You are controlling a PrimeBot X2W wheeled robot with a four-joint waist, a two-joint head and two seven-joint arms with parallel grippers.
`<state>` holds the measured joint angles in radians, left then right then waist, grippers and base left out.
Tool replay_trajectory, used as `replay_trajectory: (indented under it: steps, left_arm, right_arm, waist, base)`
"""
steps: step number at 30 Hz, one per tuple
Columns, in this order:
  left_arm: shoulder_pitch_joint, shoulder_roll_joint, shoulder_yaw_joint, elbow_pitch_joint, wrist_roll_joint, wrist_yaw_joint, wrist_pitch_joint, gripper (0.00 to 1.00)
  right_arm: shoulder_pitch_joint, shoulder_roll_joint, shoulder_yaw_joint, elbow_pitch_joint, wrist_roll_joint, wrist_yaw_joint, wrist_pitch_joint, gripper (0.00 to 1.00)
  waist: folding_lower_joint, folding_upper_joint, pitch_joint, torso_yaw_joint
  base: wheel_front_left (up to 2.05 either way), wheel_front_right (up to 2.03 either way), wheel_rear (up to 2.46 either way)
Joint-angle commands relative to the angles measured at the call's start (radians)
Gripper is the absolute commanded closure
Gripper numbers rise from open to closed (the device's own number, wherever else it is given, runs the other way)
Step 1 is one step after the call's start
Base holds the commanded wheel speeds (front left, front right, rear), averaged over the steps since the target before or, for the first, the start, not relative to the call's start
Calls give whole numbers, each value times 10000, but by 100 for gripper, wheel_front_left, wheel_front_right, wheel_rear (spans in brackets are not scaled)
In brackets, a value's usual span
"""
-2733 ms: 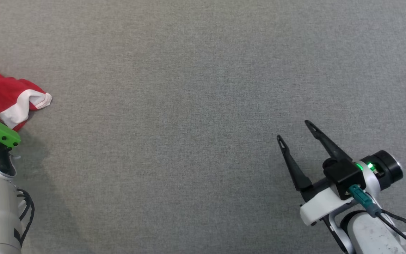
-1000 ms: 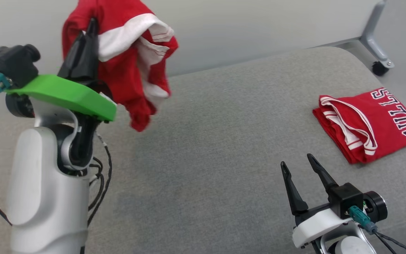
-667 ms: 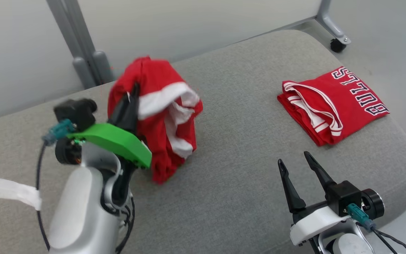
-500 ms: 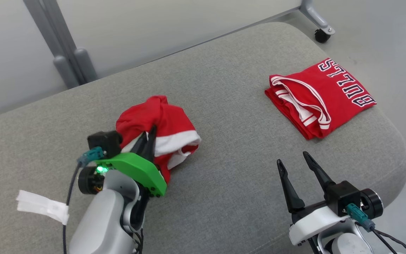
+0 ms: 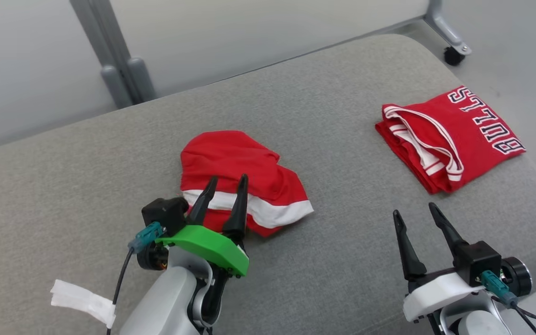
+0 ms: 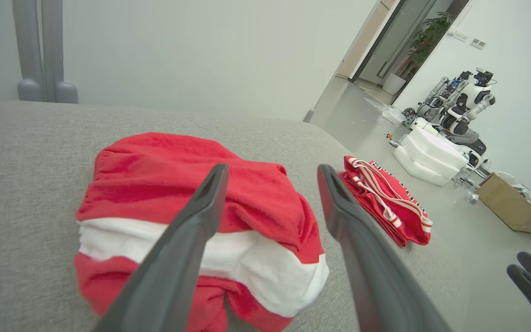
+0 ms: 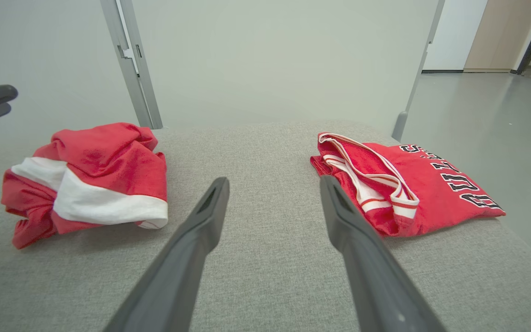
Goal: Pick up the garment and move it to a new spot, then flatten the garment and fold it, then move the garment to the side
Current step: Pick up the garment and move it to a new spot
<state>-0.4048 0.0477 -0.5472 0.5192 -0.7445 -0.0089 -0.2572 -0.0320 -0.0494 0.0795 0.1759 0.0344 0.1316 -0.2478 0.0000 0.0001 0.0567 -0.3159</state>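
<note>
My left pincer [image 5: 227, 179] sits spread over the crumpled red garment [image 5: 231, 153] on the surface [image 5: 86, 177], right pincer [image 5: 413, 210] spread and empty

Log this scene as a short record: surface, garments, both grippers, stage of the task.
surface: grey cushion
garment: red and white, crumpled, on the cushion's middle
jersey: red, folded, lettered BULLS, at the cushion's right end, apart from the garment
left gripper: open, fingers over the garment's near edge, gripping nothing
right gripper: open, empty, above bare cushion near the jersey
stage: garment not yet flattened or folded
</note>
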Motion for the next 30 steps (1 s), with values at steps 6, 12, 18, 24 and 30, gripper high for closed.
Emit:
replay_trajectory:
  steps: [6, 12, 18, 24, 30]
  left_arm:
    - [1589, 312, 1426, -1543, 1139, 0, -70, 0]
    - [3004, 381, 2974, -2624, 2423, -509, -73, 0]
    - [3968, 317, 4394, -2846, 3436, -876, -75, 0]
    - [4618, 182, 5245, -2885, 4009, -1077, -76, 0]
    - [4851, 158, 5507, -2647, 4419, -1184, -77, 0]
  right_arm:
    - [373, -22, -533, -15, -155, -19, 6, 0]
    - [584, -22, -644, 267, -87, -19, -40, 0]
    - [775, -25, -896, 583, -237, -19, -106, 0]
    - [847, -23, -989, 731, -271, -19, -163, 0]
    - [769, -23, -846, 743, -205, -19, -182, 0]
  waist:
    - [0, -1, -727, 1629]
    - [0, -1, -984, 2242]
    - [0, -1, -1175, 2479]
    - [0, -1, -1294, 2500]
    - [0, -1, -1290, 2419]
  base:
    - [0, 0, 0]
    - [0, 0, 0]
    - [0, 0, 0]
    - [0, 0, 0]
    - [0, 0, 0]
